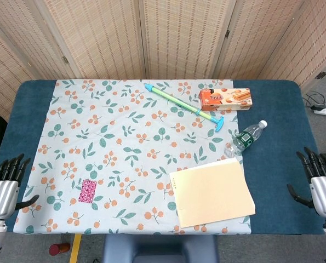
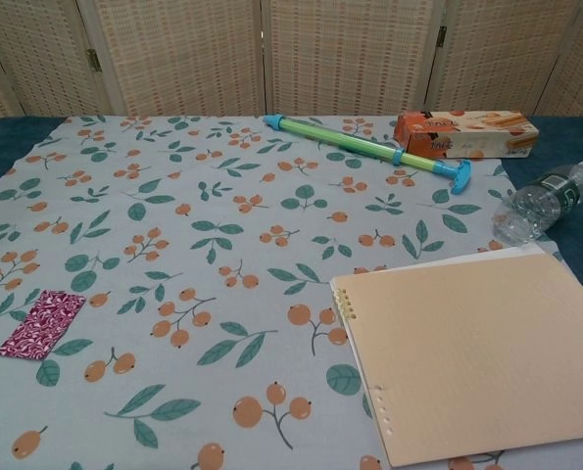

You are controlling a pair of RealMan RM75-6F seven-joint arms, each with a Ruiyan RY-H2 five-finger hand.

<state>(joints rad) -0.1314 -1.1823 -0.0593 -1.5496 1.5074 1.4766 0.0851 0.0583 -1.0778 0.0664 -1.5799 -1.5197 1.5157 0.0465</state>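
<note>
Tan punched binder paper (image 1: 212, 192) (a whiter sheet under it) lay flat at the table's near right, well apart from the empty, spread-fingered right hand (image 1: 322, 192) and left hand (image 1: 3, 190).

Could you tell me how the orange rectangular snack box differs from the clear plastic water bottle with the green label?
The orange rectangular snack box is opaque, flat-sided cardboard; the clear plastic water bottle with the green label is see-through and round. The box lies square to the table's far edge on the floral cloth; the bottle lies slanted, white cap towards the far right, at the cloth's border with the blue cover. Both lie on their sides, apart from both hands.
</note>
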